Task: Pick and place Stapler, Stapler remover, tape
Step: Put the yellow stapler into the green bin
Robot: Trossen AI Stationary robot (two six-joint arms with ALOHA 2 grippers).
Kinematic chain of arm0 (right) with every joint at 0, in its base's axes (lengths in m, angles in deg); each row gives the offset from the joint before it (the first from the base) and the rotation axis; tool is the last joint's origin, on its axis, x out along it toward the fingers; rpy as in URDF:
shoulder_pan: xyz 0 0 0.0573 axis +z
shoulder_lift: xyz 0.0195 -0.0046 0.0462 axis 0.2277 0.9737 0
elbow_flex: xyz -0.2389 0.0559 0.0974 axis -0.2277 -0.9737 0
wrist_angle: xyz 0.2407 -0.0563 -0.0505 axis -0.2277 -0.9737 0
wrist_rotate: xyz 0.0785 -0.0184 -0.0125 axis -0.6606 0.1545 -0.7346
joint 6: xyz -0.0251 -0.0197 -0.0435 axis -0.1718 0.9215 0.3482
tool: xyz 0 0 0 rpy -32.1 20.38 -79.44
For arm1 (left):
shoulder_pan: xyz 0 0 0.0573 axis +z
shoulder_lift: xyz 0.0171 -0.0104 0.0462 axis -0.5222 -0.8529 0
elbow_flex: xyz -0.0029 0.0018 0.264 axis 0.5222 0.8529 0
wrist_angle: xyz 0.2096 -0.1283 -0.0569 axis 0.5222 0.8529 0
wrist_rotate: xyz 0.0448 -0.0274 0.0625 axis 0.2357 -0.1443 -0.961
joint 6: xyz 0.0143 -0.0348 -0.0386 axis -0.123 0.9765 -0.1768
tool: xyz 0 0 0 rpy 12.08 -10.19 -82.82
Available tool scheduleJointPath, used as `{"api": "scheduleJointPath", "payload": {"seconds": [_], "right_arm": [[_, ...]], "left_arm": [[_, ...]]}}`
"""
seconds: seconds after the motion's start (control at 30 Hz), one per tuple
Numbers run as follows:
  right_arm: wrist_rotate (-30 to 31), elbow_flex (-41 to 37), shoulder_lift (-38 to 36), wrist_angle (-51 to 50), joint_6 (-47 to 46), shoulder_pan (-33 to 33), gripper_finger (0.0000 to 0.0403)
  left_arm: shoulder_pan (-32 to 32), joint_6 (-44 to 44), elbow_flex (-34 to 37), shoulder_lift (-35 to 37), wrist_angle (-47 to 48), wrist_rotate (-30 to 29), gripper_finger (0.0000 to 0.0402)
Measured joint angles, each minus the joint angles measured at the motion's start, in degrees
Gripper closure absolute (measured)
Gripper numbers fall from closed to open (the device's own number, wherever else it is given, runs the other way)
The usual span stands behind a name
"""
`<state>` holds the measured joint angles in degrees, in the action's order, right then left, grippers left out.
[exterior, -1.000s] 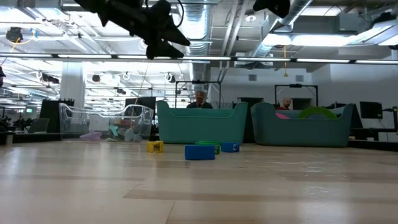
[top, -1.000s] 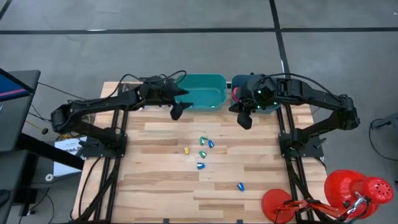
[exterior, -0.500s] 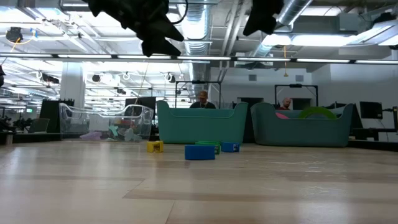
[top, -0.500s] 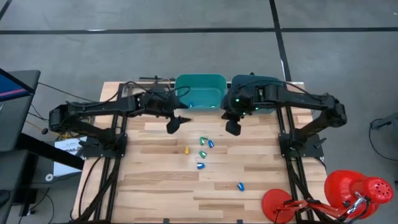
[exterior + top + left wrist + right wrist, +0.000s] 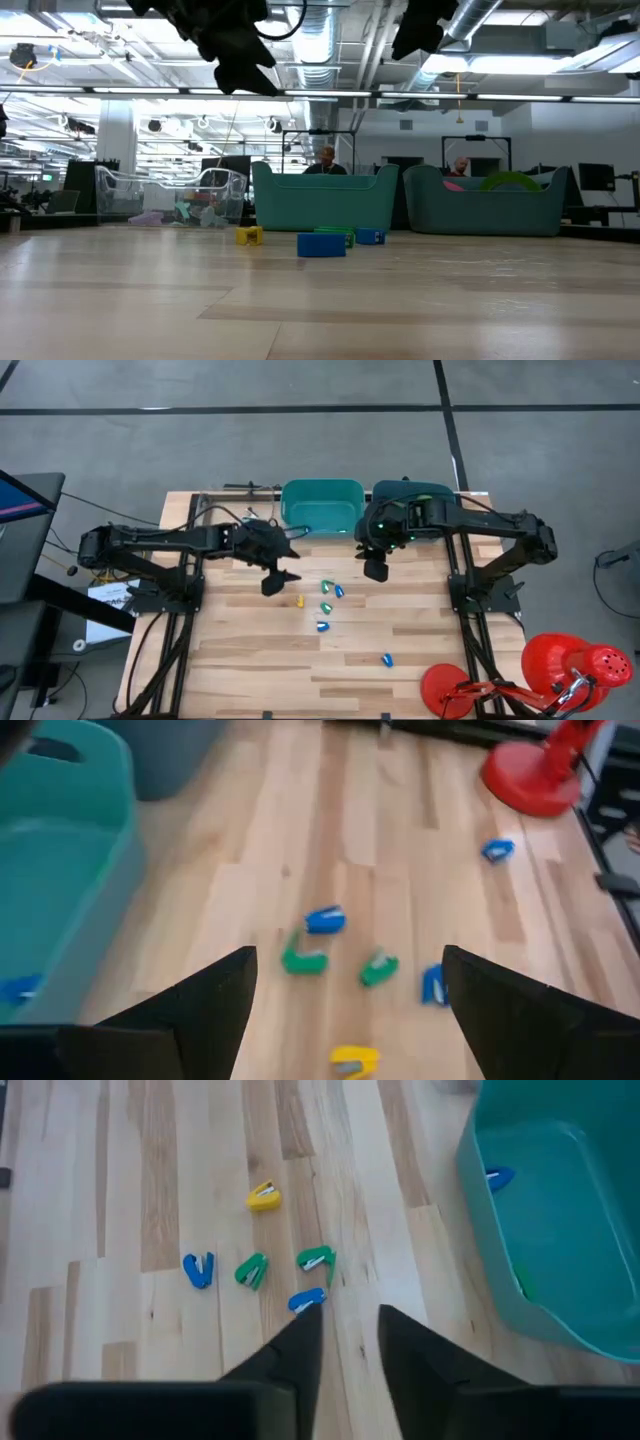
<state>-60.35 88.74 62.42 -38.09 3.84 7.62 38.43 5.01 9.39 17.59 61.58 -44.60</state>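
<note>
Both arms have swung from the bins toward the coloured pieces. Note the left gripper (image 5: 272, 581), fingers apart, above the yellow staple remover (image 5: 298, 601); right gripper (image 5: 377, 568) part-open, empty. Tape (image 5: 510, 181) sits in the dark teal bin (image 5: 440, 490).

- Grey concrete floor (image 5: 300, 420) surrounds my wooden table (image 5: 250, 650).
- Ceiling ducts (image 5: 330, 40) and strip lights (image 5: 90, 90) run overhead.
- Red stand (image 5: 560, 670) beside the table's corner.
</note>
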Motion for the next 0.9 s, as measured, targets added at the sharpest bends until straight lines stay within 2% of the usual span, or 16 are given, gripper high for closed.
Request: {"api": "scheduleJointPath", "payload": {"seconds": [0.2, 0.4, 0.6, 0.9], "right_arm": [[-0.03, 0.0, -2.06, -0.52, -0.9, 0.0, 0.0248], [-0.07, 0.0, -2.49, -2.45, -1.07, 0.0, 0.0218], [-0.24, 0.0, -2.28, -5.3, -1.07, 0.0, 0.0211], [-0.26, 0.0, -2.28, -8.01, -0.59, 0.0, 0.0226]], "left_arm": [[-5.22, 1.34, 1.88, -0.69, 0.61, -4.27, 0.0086], [-9.4, 2.26, 2.38, -3.93, 0.79, -7.95, 0.0084], [-12.06, 5.86, 2.38, -9.66, 0.43, -12.09, 0.0086], [-13.39, 8.05, 2.38, -16.75, 0.03, -13.54, 0.0097]]}}
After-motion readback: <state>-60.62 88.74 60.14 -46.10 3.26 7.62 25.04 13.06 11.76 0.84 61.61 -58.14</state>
